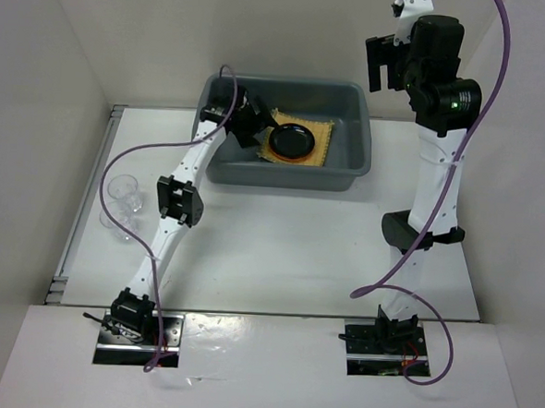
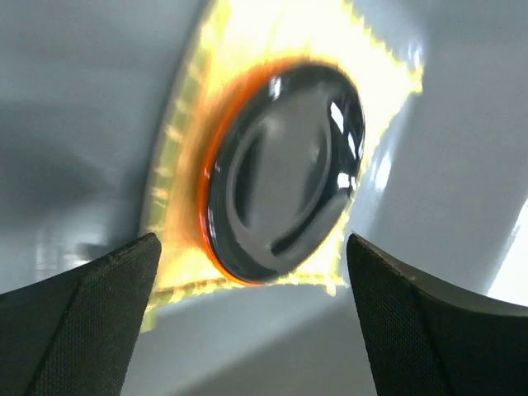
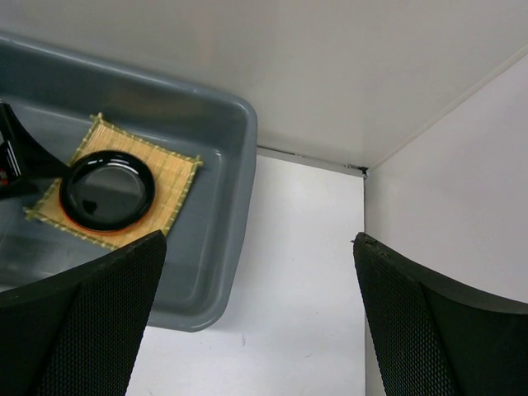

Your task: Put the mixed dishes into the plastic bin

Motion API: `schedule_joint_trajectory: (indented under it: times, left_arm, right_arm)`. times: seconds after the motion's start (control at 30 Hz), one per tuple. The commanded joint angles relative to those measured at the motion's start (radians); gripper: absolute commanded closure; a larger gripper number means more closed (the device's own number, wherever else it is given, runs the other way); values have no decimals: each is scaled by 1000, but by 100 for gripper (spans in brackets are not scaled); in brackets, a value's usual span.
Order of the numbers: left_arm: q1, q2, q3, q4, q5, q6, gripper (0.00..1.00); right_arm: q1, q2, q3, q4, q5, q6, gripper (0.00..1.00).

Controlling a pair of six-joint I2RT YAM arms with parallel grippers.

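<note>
The grey bin sits at the far side of the worktop, its long axis running left to right. Inside, the woven mat lies flat, slightly askew to the walls. A black plate rests face up on an orange plate at the mat's left part. The left end effector hangs wide and empty beside them. Two clear cups stand upright far left, outside the bin. The right end effector is raised, wide, empty.

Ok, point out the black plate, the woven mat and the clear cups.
black plate (image 1: 291, 140), top view, its centre.
woven mat (image 1: 325, 138), top view, bare right side.
clear cups (image 1: 123, 193), top view, the farther cup's body.
</note>
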Motion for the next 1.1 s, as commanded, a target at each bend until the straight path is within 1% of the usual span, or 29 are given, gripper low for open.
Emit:
schedule_joint_trajectory:
  times: [0.0,0.03,0.07,0.1,0.13,0.17,0.2,0.27,0.3,0.37,0.4,0.47,0.5,0.53,0.57,0.6,0.63,0.7,0.73,0.77,0.8,0.93,1.07]
  left_arm:
    - [-38,-301,35,52,-317,190,0]
    - [-55,-346,35,70,-403,256,0]
    - [-71,-384,21,85,-527,313,0]
    - [-80,-436,21,72,-563,395,0]
    - [-80,-455,33,41,-597,410,0]
    - [-80,-478,33,-5,-682,410,0]
    - [-71,-513,33,-120,-745,378,0]
    - [-71,-544,33,-242,-854,356,0]
    - [-71,-578,21,-366,-956,312,0]
    - [-36,-613,-27,-466,-1011,287,0]
    - [-36,-691,-209,-467,-1011,307,0]
    - [21,-780,-424,-467,-990,246,0]
    - [41,-873,-666,-467,-976,180,0]
    - [82,-927,-803,-439,-964,163,0]
    - [104,-1058,-952,-324,-942,163,0]
    - [136,-1131,-1099,-241,-852,202,0]
    - [217,-1262,-1362,-94,-788,212,0]
    - [309,-1354,-1545,2,-629,221,0]
    - [358,-1392,-1599,47,-603,238,0]
    - [369,-1392,-1658,56,-592,255,0]
    - [369,-1392,-1670,56,-592,281,0]
    - [389,-1316,-1670,46,-612,341,0]
    - [400,-1253,-1648,67,-602,364,0]
  right_arm:
    - [-6,-56,-2,-7,-22,5,2]
    - [-6,-46,-2,-7,-31,5,2]
    - [-6,-34,11,-7,-50,5,2]
    - [-6,-34,26,-7,-61,5,2]
    - [-6,-17,35,-7,-73,16,2]
    - [-6,6,46,-7,-96,16,2]
    - [5,15,46,-7,-96,16,2]
    - [25,42,46,-7,-120,25,2]
    - [49,52,46,-7,-121,25,2]
    - [83,81,46,-7,-134,25,2]
    - [103,90,46,-7,-134,25,2]
    - [164,115,46,-7,-134,25,2]
    - [210,124,46,-7,-143,25,2]
    - [235,124,46,-7,-144,25,2]
    - [256,139,46,-7,-144,25,2]
    - [297,148,46,-7,-134,25,2]
    - [312,148,46,-7,-143,25,2]
    - [347,158,55,-7,-144,25,2]
    - [347,158,55,-7,-144,25,2]
    - [347,170,55,-7,-144,25,2]
    - [356,170,55,-7,-133,25,2]
    - [356,170,55,-7,-122,25,2]
    - [356,124,20,-7,-93,25,2]
